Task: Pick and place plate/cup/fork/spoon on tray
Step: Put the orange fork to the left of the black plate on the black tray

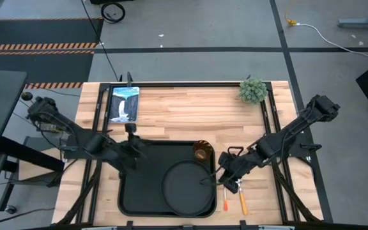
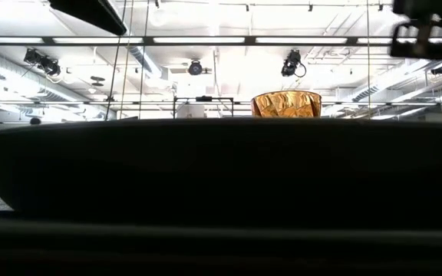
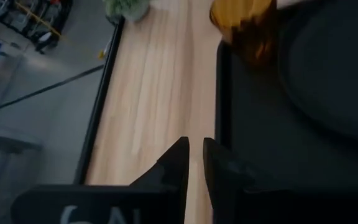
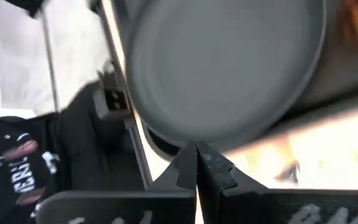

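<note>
The black tray lies at the table's near edge. The round black plate sits in the tray's right half. The amber cup stands at the tray's far right corner and shows above the tray's wall in the low view. Two orange-handled utensils lie on the table right of the tray; which is the fork and which the spoon I cannot tell. My right gripper is shut at the plate's right rim. My left gripper is slightly open and empty, over the tray's far left edge. My right gripper's shut fingers meet at the plate's right rim, coming at it from the table's right side and slanting down. Whether the rim is pinched between them I cannot tell for sure. The plate lies within the tray.
A small green plant stands at the far right of the table, and a picture card lies at the far left. Bare wood lies between them, beyond the tray.
</note>
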